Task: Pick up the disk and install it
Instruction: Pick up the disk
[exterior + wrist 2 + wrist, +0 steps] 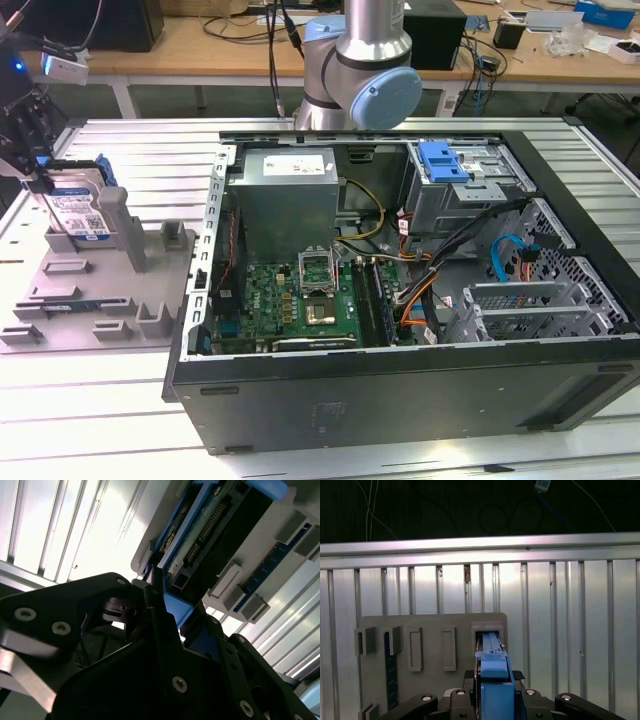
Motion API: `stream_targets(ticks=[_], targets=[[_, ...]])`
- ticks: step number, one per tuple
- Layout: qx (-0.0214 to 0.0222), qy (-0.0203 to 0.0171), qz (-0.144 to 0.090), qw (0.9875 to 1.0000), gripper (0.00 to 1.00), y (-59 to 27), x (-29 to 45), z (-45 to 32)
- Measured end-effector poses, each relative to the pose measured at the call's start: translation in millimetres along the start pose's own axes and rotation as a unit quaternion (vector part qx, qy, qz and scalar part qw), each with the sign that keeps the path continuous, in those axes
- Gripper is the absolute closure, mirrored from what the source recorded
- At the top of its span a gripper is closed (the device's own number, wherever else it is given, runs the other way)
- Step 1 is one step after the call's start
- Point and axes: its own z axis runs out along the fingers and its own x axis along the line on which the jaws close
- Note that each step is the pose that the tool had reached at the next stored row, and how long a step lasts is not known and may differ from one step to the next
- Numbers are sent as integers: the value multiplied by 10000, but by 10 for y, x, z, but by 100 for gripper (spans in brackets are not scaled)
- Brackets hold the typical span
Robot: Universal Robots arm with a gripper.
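Exterior view, far left: pincer [38,170] down over the disk [82,208], which stands on edge in a slot of the grey holder [100,300] on the ribbed metal bench [120,420]. White-and-blue label faces the camera.

Pincer state: opening around the disk, as far as I can judge. In the first wrist view the blue carrier frame [494,680] runs straight up between the two black fingers, no gap showing either side. The second wrist view agrees: fingers flank the frame's corner, with the pin connector edge [205,535] exposed further along. The disk's lower end looks seated in the slot, not lifted clear.

Handling, my judgement: rigid metal body, dense for its size, so it won't flex, but it will swing if held off-centre. Plastic frame is the softer part and could slip or bow under a hard squeeze. Best hold is across the flat faces near the middle of the top edge, away from the connector pins. Shock-sensitive, so no knocks.

Centre: open computer case [400,400], grey power supply [285,195] at the back, green motherboard [295,295] in front.

Right of centre: drive cage [480,195] with a lone blue latch [445,162] on top, well apart from the disk.
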Motion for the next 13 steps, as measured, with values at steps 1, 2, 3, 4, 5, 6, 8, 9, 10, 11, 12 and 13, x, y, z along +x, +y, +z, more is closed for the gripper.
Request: stream_targets(ticks=[1, 2, 3, 4, 5, 6, 8, 9, 10, 11, 12, 13], targets=[[0, 0, 0, 10000, 63, 0, 0, 0], [0, 0, 0, 10000, 63, 0, 0, 0], [0, 0, 0, 10000, 63, 0, 0, 1], [0, 0, 0, 10000, 63, 0, 0, 1], [0, 0, 0, 10000, 63, 0, 0, 1], [1, 0, 0, 10000, 63, 0, 0, 0], [2, -1, 0, 10000, 63, 0, 1, -16], [1, 0, 0, 10000, 63, 0, 1, -29], [1, 0, 0, 10000, 63, 0, 1, -42], [1, 0, 0, 10000, 63, 0, 3, -71], [1, 0, 0, 10000, 63, 0, 3, -89], [0, 0, 0, 10000, 63, 0, 4, -110]])
